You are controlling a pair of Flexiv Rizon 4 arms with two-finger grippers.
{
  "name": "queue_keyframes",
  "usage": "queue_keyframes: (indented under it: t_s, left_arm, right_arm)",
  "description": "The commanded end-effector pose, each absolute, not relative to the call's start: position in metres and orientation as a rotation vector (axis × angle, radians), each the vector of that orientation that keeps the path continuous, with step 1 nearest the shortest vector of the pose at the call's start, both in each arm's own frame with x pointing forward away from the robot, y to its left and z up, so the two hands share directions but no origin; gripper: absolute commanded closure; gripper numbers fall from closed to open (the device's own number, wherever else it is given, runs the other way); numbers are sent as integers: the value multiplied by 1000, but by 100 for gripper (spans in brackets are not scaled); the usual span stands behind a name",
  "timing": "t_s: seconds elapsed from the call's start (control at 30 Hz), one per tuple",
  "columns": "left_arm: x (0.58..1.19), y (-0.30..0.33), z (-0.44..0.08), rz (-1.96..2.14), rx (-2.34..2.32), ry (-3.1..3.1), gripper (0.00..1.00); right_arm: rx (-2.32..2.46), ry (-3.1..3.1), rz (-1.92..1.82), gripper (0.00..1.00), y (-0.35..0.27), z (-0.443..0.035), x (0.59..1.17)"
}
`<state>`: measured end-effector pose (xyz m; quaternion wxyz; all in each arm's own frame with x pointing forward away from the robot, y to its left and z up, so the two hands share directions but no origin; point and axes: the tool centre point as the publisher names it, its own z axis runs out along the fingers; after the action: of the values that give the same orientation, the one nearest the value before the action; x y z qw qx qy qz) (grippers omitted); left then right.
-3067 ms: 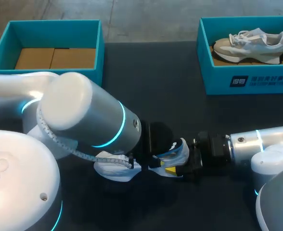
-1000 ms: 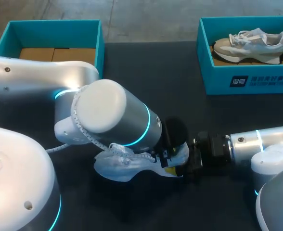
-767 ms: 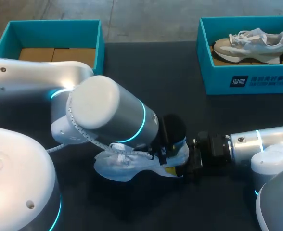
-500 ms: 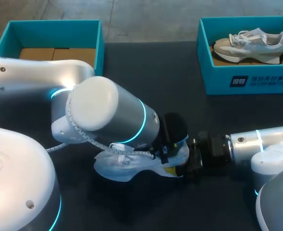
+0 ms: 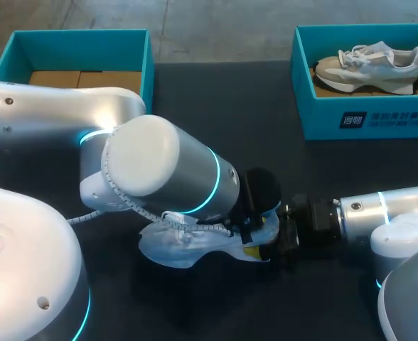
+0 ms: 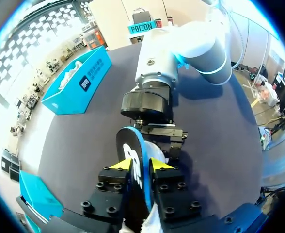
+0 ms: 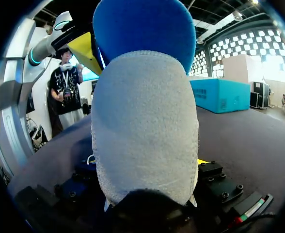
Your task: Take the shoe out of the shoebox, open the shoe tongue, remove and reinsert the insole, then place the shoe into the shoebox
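One insole (image 6: 132,154) stands pinched in the left tool (image 6: 138,165).

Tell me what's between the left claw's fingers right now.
The blue insole, standing on edge, with both yellow tips of the left claw pressed against it. The left wrist view shows this.

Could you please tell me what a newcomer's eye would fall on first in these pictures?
Most striking is the blue insole standing on edge, pinched in the left pincer, over the white shoe at the near middle of the table. The right pincer grips that shoe's heel, and a second shoe lies in the teal shoebox at the far right.
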<state>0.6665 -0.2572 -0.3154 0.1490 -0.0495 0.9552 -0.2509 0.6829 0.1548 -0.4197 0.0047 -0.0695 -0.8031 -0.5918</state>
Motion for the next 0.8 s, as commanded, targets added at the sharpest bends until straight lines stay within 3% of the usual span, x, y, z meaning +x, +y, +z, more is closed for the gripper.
queue_keyframes:
  t_s: [0.03, 0.37, 0.5, 0.8]
  left_arm:
    - [660, -254, -317, -707, -157, 2720, 73]
    - [662, -247, -324, -714, -186, 2727, 69]
    - [664, -247, -326, -697, -189, 2717, 62]
    - [666, -250, -333, -684, -180, 2698, 64]
  right_arm:
    - [-220, -2520, -1846, 100, 156, -419, 682]
    - [-220, -2520, -1846, 100, 156, -419, 682]
    - [-220, -2520, -1846, 100, 156, -419, 682]
    - [-220, -2520, -1846, 100, 156, -419, 682]
